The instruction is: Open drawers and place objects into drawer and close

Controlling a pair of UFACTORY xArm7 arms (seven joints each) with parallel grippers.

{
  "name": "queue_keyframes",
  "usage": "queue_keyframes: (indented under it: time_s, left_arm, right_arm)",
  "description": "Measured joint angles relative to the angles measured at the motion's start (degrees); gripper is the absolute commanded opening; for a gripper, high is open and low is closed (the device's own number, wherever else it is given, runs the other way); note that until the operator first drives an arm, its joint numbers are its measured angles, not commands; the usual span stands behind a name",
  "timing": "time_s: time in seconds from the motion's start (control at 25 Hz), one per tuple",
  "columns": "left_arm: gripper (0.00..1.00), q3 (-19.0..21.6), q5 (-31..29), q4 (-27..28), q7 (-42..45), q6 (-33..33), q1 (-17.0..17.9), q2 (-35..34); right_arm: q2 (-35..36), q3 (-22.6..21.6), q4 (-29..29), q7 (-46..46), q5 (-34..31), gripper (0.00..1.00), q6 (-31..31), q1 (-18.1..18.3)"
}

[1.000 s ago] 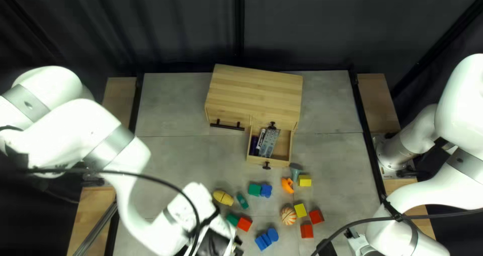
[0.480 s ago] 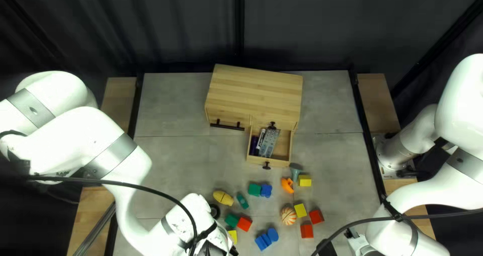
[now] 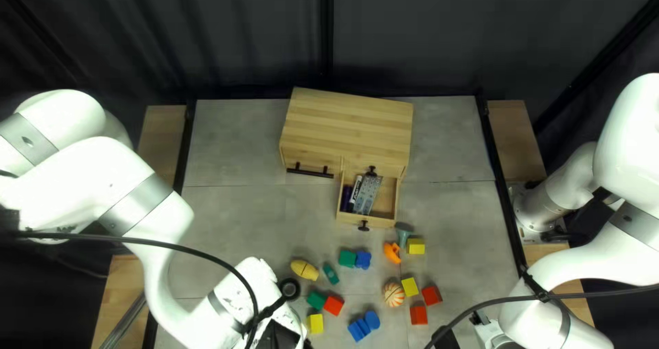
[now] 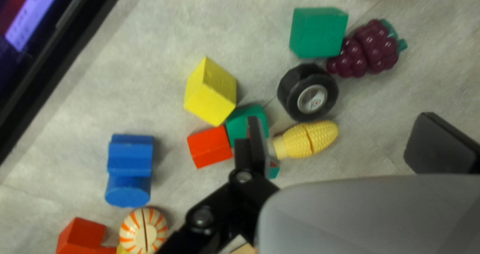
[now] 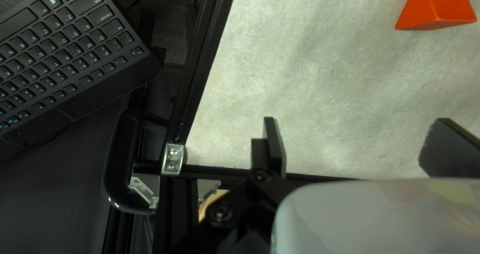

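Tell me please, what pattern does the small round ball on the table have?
The ball is cream with orange stripes; the left wrist view shows it best.

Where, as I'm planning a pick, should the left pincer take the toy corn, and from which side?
Grip the toy corn across its middle, coming from straight above, the left pincer's fingers closing on its long sides. It lies on its side, narrower across than along, and the seam there suggests holding both halves. The toy wheel crowds one long side, so go carefully.
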State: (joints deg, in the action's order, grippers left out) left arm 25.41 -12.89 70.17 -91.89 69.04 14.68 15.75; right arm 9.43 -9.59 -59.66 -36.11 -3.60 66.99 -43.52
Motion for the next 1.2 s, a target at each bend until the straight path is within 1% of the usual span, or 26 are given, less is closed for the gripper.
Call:
queue_keyframes:
  time_s: [0.32,0.56,0.8,1.2]
  left_arm:
    - [1.00,0.5,2.2,0.5,-2.9,0.6,-0.7,-0.1]
    - [1.00,1.7,3.8,0.3,-2.7,1.9,0.0,-0.8]
    - [1.00,2.7,5.0,-1.9,-2.0,-0.5,0.9,-0.4]
    - [1.00,2.8,3.0,-3.1,-0.9,-1.4,2.0,0.0]
  right_arm:
    - [0.0,0.0,0.0,0.0,0.0,1.00,0.0,0.0]
    - [0.0,0.0,0.0,0.0,0.0,1.00,0.0,0.0]
    - [0.0,0.0,0.0,0.0,0.0,1.00,0.0,0.0]
    - [0.0,0.0,0.0,0.0,0.0,1.00,0.0,0.0]
